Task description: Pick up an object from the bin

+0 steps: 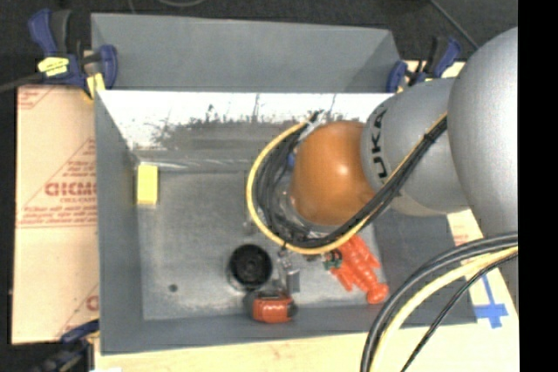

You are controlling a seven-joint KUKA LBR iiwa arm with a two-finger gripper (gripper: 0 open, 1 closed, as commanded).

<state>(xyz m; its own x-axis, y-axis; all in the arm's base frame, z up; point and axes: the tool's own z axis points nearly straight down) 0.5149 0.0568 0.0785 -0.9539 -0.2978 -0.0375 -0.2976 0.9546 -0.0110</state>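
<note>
My gripper (289, 274) hangs low near the bin's front wall, mostly hidden under the arm's orange cover. Just below it, against the front wall, lies a small red-orange rounded thing (272, 308). A black round knob-like thing (248, 266) sits on the floor right beside the gripper's left. To the gripper's right lies an orange ridged piece (360, 269), partly under the arm. Nothing can be made out in the gripper's grasp.
A yellow block (146, 185) rests against the left wall, far from the gripper. The arm and its looped cables cover the bin's right half. The floor between the yellow block and the black thing is bare.
</note>
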